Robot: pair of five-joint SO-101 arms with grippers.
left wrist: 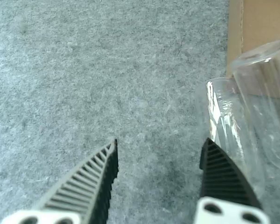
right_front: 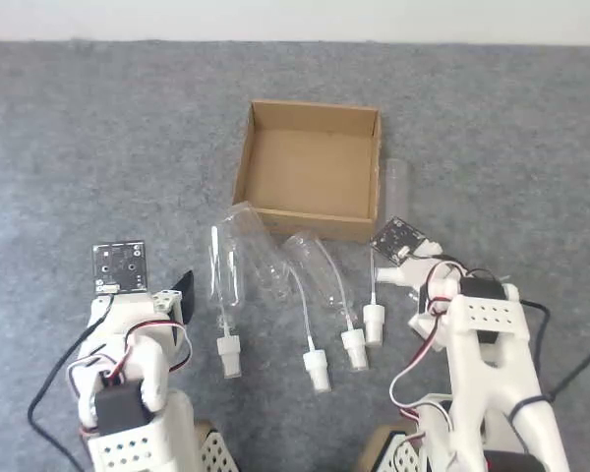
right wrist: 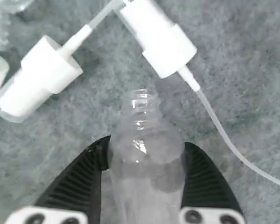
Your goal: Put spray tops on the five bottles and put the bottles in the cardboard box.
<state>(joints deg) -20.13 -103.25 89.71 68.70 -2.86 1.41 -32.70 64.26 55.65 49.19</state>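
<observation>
The open cardboard box (right_front: 310, 167) stands at the back middle of the grey mat. Several clear bottles (right_front: 228, 267) lie on their sides just in front of it, and one more bottle (right_front: 398, 182) lies by its right wall. Several white spray tops (right_front: 317, 371) lie nearer the arms, dip tubes pointing toward the bottles. My right gripper (right wrist: 147, 142) is shut on a clear, topless bottle (right wrist: 144, 135) whose neck points at a spray top (right wrist: 161, 35); a second top (right wrist: 42, 74) lies beside it. My left gripper (left wrist: 158, 158) is open over bare mat, beside a lying bottle (left wrist: 228, 121).
A corner of the box (left wrist: 259, 23) lies beyond the left gripper. Bare grey mat stretches to the left of the box and bottles. The right arm's cables (right_front: 560, 383) trail toward the table's right side.
</observation>
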